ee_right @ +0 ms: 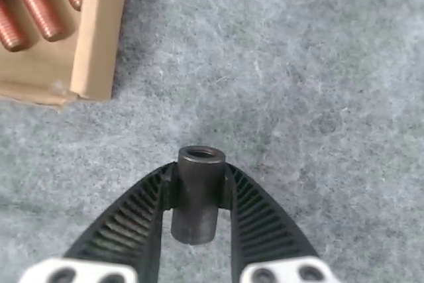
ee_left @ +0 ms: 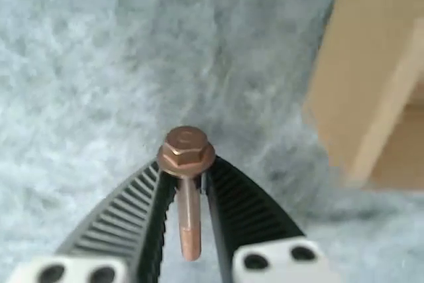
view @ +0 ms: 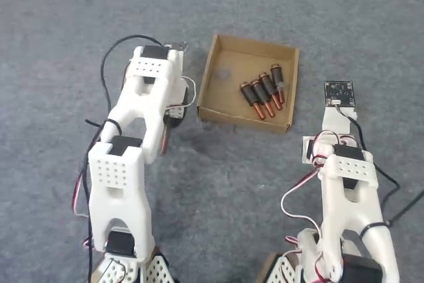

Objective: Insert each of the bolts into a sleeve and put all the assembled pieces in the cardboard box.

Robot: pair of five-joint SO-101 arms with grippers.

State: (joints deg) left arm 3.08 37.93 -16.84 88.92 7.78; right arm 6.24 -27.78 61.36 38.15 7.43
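My left gripper point(ee_left: 189, 173) is shut on a copper bolt point(ee_left: 187, 154), whose hex head stands out past the fingertips while the shaft lies between the ribbed pads. In the high view this bolt point(view: 164, 142) hangs under the left arm, just outside the cardboard box's point(view: 228, 50) left wall. My right gripper point(ee_right: 199, 177) is shut on a dark sleeve point(ee_right: 197, 203), held upright with its open bore facing the camera, above grey carpet to the right of the box. Several assembled pieces point(view: 264, 94) lie side by side inside the box.
Grey carpet covers the whole work surface. A box wall point(ee_left: 371, 84) stands close beside the left gripper, and a box corner point(ee_right: 99, 31) with copper bolt ends point(ee_right: 40, 11) lies beyond the right gripper. The right arm's wrist camera board point(view: 338, 94) sits right of the box.
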